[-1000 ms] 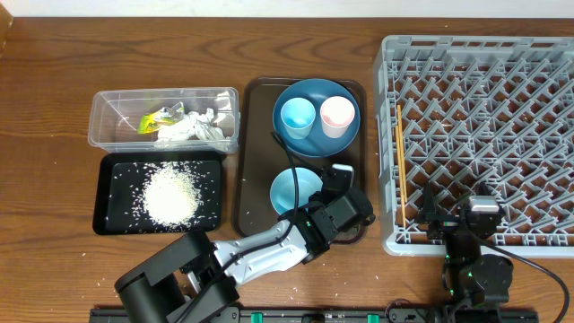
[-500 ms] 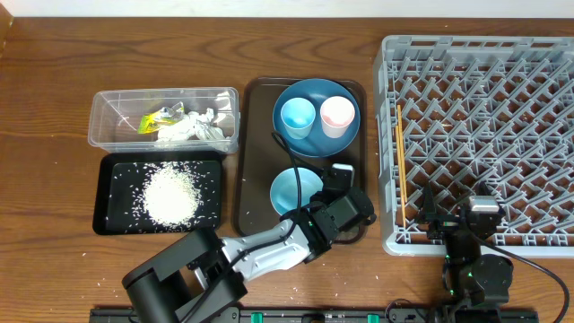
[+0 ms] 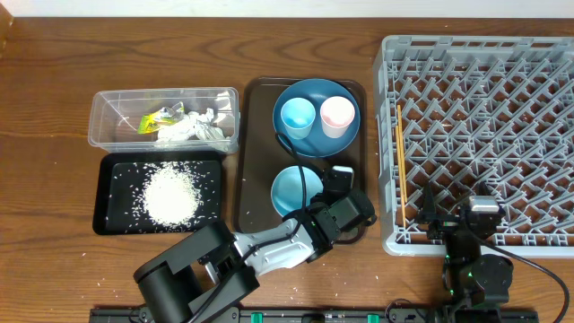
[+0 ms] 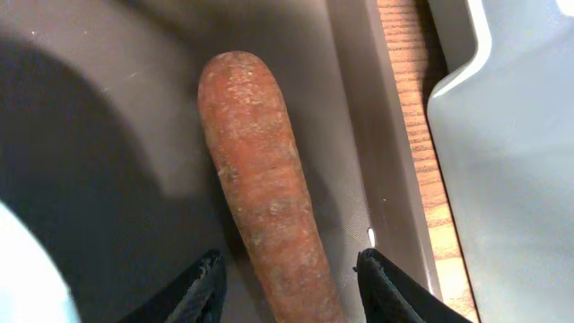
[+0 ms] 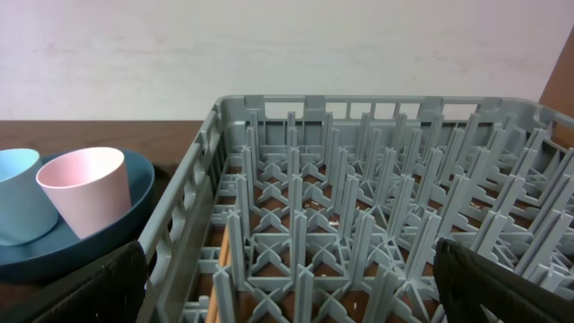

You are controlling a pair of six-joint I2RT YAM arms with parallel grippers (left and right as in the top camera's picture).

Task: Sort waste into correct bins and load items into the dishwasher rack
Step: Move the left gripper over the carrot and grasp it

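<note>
In the left wrist view a short orange carrot (image 4: 265, 188) lies on the brown serving tray (image 4: 134, 81), near its right rim. My left gripper (image 4: 291, 269) is open, with a finger on each side of the carrot's near end and gaps both sides. In the overhead view the gripper (image 3: 341, 193) hides the carrot. The light-blue bowl (image 3: 291, 188) sits just left of it. The dark-blue plate (image 3: 316, 90) holds the light-blue cup (image 3: 297, 116) and pinkish-white cup (image 3: 337, 114). My right gripper (image 3: 471, 220) is open and empty at the grey rack's (image 3: 387, 135) front edge.
The clear tub (image 3: 108, 135) holds crumpled tissue (image 3: 193, 130) and the yellow-green wrapper (image 3: 157, 118). The black tray (image 3: 106, 220) holds a heap of rice (image 3: 170, 193). A thin wooden stick (image 3: 401, 161) lies in the rack's left side. No silvery packet shows.
My left arm's rear link has shifted slightly right. Its gripper stays over the tray's lower right corner. The right arm has not moved.
</note>
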